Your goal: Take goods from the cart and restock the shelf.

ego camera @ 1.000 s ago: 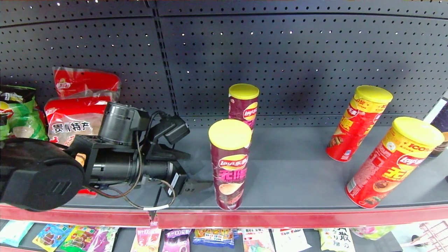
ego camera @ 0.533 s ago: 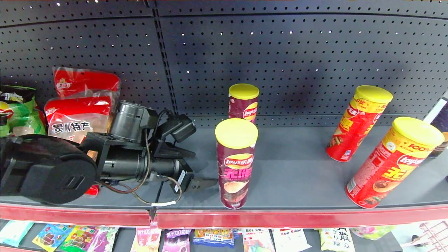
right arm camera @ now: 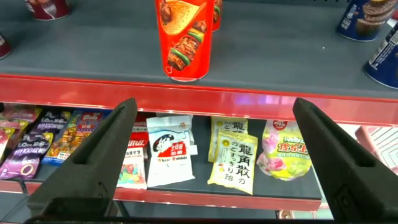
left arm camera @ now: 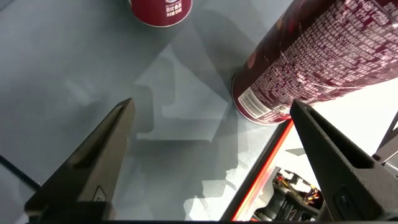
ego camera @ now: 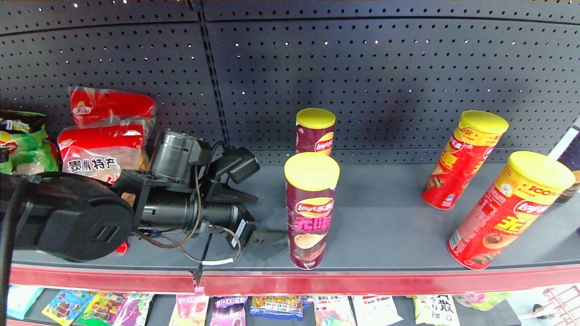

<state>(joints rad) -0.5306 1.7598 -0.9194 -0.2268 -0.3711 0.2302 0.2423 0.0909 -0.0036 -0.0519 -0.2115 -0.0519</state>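
Since the front purple can [ego camera: 310,213] stands upright at the shelf's [ego camera: 376,222] front edge, in line with the rear purple can [ego camera: 315,131], I judge it placed. The left claw [left arm camera: 211,112] lies low over the shelf, spread wide and gripping nothing. The can's base sits beyond its fingertips, just beside one; whether they touch cannot be told. The right claw [right arm camera: 211,106], equally wide open and empty, hangs before the front edge, facing a red can [right arm camera: 186,37]. The arm partly hides the bags [ego camera: 104,131] at the shelf's left end. A dark can [ego camera: 568,167] is cut off at the right end.
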